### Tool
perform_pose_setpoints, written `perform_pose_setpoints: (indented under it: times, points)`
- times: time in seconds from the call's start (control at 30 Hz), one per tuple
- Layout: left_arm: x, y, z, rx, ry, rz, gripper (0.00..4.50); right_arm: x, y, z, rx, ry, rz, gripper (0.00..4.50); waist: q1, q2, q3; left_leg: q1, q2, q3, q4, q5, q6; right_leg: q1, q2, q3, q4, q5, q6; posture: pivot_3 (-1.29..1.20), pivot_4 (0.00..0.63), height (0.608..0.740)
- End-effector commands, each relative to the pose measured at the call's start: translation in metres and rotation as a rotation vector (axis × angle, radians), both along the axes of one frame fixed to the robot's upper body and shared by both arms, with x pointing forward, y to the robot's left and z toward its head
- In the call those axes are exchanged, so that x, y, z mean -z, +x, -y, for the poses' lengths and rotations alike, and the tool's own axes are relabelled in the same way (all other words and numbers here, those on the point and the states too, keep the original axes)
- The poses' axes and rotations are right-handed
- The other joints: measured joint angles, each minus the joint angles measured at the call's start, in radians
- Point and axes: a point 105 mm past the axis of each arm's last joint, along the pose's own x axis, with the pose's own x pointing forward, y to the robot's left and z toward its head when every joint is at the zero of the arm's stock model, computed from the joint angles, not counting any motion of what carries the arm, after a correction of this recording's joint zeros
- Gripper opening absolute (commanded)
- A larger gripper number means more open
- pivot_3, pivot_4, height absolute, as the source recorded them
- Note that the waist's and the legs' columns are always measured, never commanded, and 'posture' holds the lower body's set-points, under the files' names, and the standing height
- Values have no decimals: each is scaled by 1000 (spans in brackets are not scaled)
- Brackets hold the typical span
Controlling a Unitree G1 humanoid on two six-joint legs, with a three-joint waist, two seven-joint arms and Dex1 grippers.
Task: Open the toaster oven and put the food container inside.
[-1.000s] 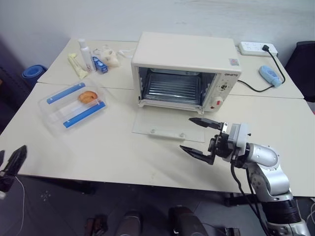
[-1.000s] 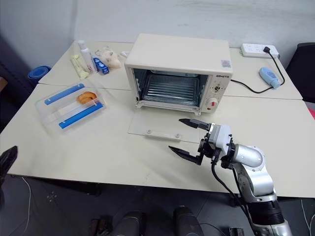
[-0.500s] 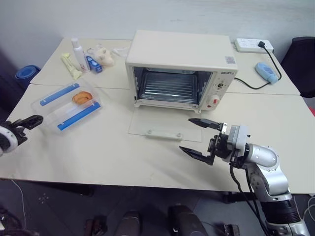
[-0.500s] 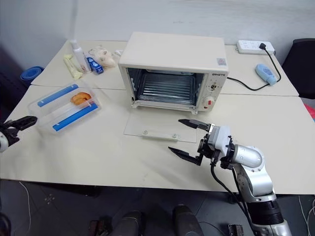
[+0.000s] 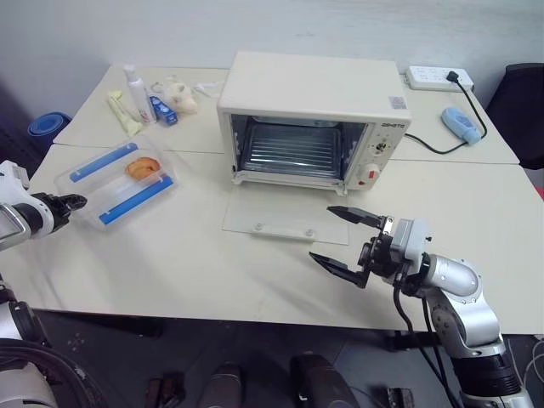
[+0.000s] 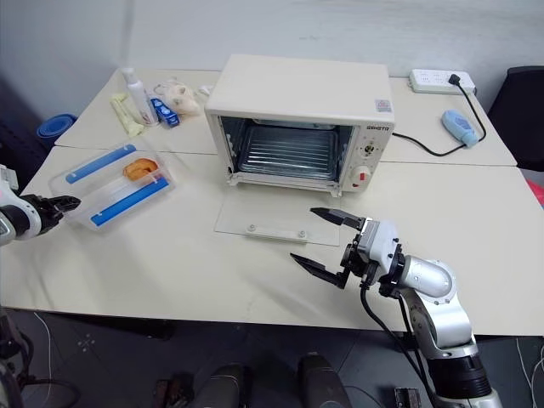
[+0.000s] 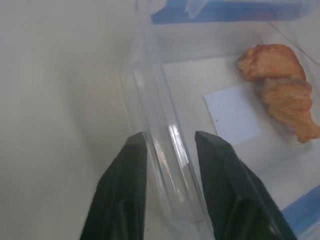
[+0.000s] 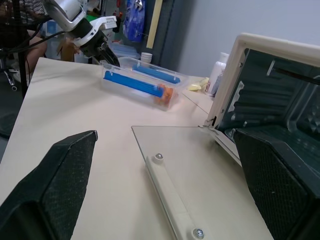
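Note:
The cream-white toaster oven [image 5: 310,93] stands at the table's middle back. Its glass door [image 5: 285,217] lies flat open on the table, and the wire rack inside is bare. The food container [image 5: 119,178], clear with two blue strips and two orange-brown food pieces [image 7: 280,87], rests at the left. My left gripper [image 5: 76,201] is at the container's near left corner. In the left wrist view its fingers [image 7: 125,170] are closing on the clear rim. My right gripper [image 5: 321,232] hovers open just in front of the door's right corner, holding nothing.
Bottles, a tube and small packets [image 5: 153,93] crowd the back left corner. A power strip [image 5: 433,78], a blue device [image 5: 459,125] and the oven's cable lie at the back right. The table's front edge runs just below both grippers.
My left gripper moved across and down to the container's corner, and its fingers began closing on the rim. The right arm stayed put. The camera shifted slightly.

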Motion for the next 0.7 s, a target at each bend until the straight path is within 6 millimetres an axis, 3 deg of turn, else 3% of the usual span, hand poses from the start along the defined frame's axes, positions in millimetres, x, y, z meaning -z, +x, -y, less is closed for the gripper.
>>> perform_pose_setpoints:
  times: [0.03,0.1,0.23,0.33,0.5,0.7]
  points:
    - [-16,-6,-17,-32,77,37,678,-7,-3,-1,-2,11,32,4500,-2,0,0,0,0,0,0,0,0,0,0,0,0,0,0,0,150,740]
    - [-19,-8,-20,-32,82,54,226,-6,-3,-1,0,10,29,4500,0,0,0,0,0,0,0,0,0,-1,0,0,1,0,0,0,150,740]
    - [-33,-12,-22,-17,98,95,201,-6,-3,0,5,8,25,4500,3,-1,0,-1,0,0,0,0,0,-1,0,0,1,0,0,0,150,740]
    - [-50,-17,-10,77,178,87,201,-5,-2,5,19,1,21,4500,3,-1,0,-1,0,0,0,0,0,-1,-1,0,1,0,0,0,150,740]
    - [-69,-24,50,301,237,48,201,1,-2,25,91,-22,-5,4500,9,-2,0,-2,0,0,0,0,1,-1,-2,0,1,0,0,0,150,740]
    - [-70,-20,126,503,243,57,201,13,-6,48,186,-51,-37,4500,20,-3,0,-2,-3,-1,2,-1,3,1,-4,-1,1,0,0,0,150,740]
